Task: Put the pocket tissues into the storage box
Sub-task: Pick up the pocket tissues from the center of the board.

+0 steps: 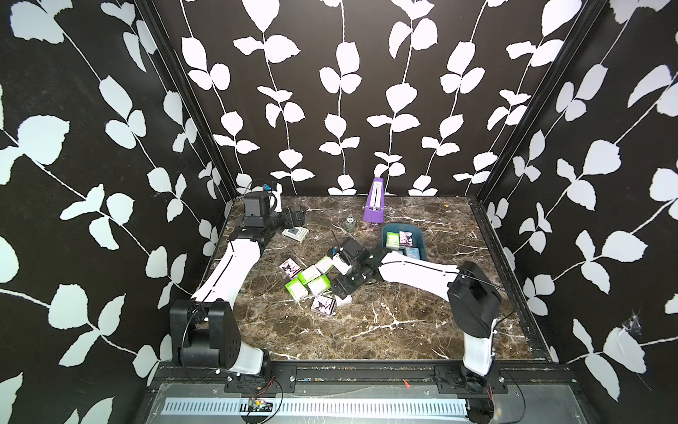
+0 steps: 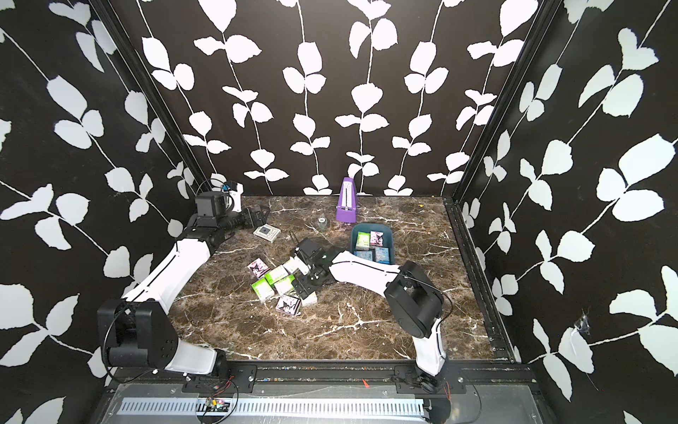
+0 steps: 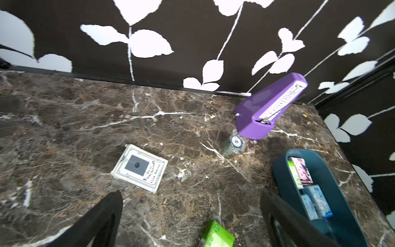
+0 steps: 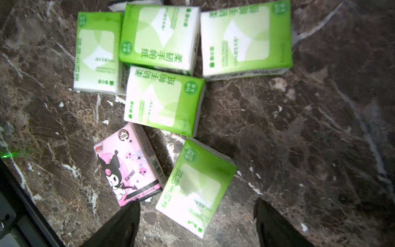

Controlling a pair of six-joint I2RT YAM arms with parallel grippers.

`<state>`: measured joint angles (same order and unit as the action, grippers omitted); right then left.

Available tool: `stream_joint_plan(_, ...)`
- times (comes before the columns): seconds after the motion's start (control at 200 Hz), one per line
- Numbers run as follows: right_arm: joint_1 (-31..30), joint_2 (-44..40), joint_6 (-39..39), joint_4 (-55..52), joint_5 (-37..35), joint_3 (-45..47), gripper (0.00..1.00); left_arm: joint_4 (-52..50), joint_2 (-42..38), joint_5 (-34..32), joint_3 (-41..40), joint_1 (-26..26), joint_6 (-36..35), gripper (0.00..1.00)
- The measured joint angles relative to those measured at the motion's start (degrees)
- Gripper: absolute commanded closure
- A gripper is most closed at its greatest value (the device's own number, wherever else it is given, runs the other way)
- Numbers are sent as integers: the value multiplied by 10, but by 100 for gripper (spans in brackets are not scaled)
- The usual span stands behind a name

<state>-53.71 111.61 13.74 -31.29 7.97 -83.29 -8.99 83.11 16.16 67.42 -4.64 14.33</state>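
Several pocket tissues (image 1: 309,274) lie in a loose pile mid-table, lime green and pink ones; both top views show the pile (image 2: 277,273). My right gripper (image 4: 196,203) hangs open just over the pile's right side, seen from above (image 1: 335,271). One green packet (image 4: 195,186) lies tilted between its spread fingers, untouched, beside a pink cartoon packet (image 4: 128,164). The teal storage box (image 1: 422,240) at the back right holds green, pink and blue packets (image 3: 318,201). My left gripper (image 3: 190,198) is open and empty at the back left (image 1: 298,216).
A purple pyramid-shaped object (image 1: 375,202) stands at the back wall just behind the box. A small clear jar (image 1: 350,223) sits left of it. A flat white card box with a dark square (image 1: 295,234) lies near the left gripper. Patterned walls enclose the marble table.
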Motion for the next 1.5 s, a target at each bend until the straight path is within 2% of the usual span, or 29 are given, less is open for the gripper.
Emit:
stream_joint_plan(0.355, -4, 62, 17, -39, -31, -43, 12, 0, -12, -3, -18, 6, -2, 1)
stream_joint_plan(0.705, -5, 96, 17, -80, -42, -93, 21, 0, -18, -4, -27, 10, -4, 1)
stream_joint_plan(0.885, -10, 110, 18, -104, -59, -104, 40, 0, -19, -4, -27, 12, -4, 1)
stream_joint_plan(1.01, -10, 111, 16, -112, -69, -104, 62, 0, -19, -3, -28, 13, -4, 1)
stream_joint_plan(1.075, -10, 108, 15, -111, -72, -104, 69, 0, -19, -3, -28, 13, -4, 1)
stream_joint_plan(1.326, 4, 94, 13, -90, -59, -102, 71, 2, -19, -2, -28, 13, -2, 1)
stream_joint_plan(1.501, 56, -3, 2, -45, -54, -62, 71, 8, -19, 0, -28, 13, 7, 1)
